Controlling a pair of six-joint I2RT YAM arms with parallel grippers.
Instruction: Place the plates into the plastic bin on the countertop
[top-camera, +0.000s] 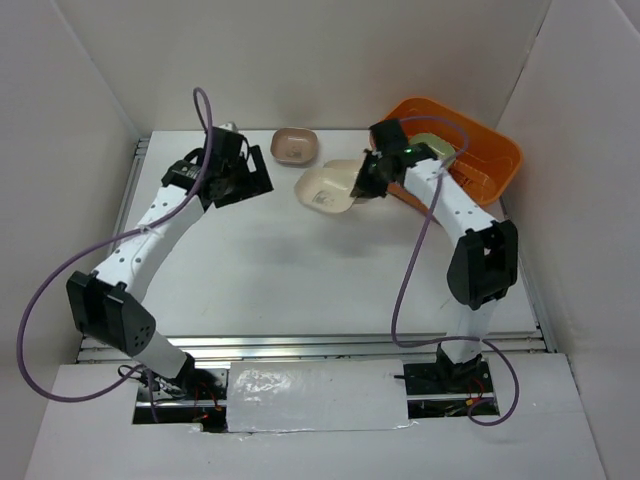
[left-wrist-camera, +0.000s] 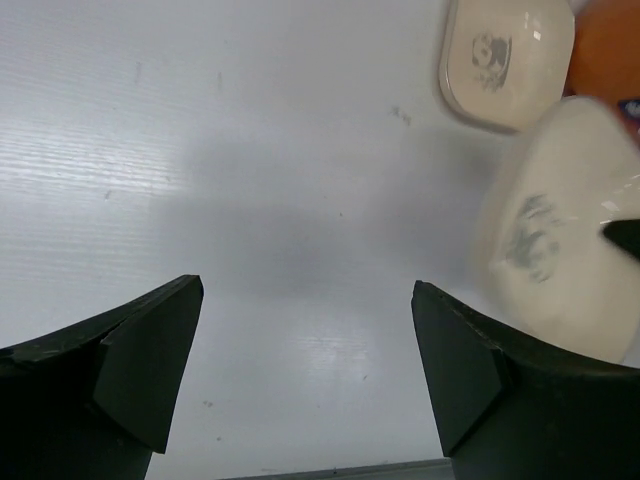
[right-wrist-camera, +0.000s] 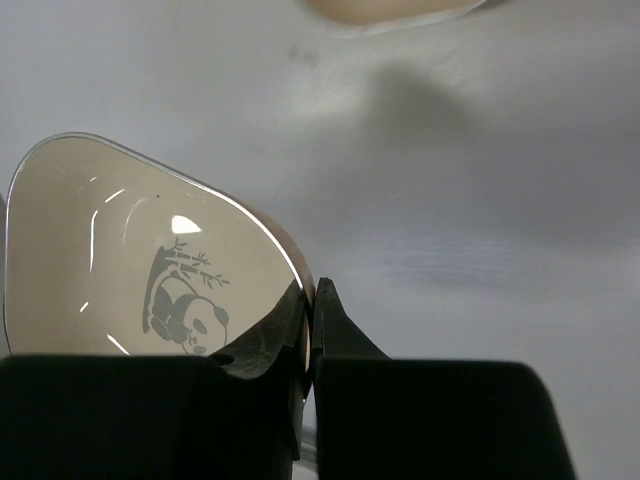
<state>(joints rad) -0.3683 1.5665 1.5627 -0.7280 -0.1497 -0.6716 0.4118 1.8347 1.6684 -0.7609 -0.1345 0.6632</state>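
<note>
White desk (top-camera: 300, 270) was noted with a green plate (top-camera: 435, 148) already lodged in the orange bin (top-camera: 503, 165), a cream plate (top-camera: 325, 187) pinched at its rim by the right jaws nearby, a brown plate (top-camera: 296, 145) and another cream plate left out on the desk, left jaws spread wide, empty.

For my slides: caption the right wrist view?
Right gripper pinches the rim of a cream panda-print plate over the white countertop.

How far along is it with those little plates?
Done: a pale green plate lies in the orange bin. In hand: the right gripper pinches a cream panda plate by its rim. Remaining: a brown plate and another cream plate sit on the countertop; the left gripper is open, empty.
</note>
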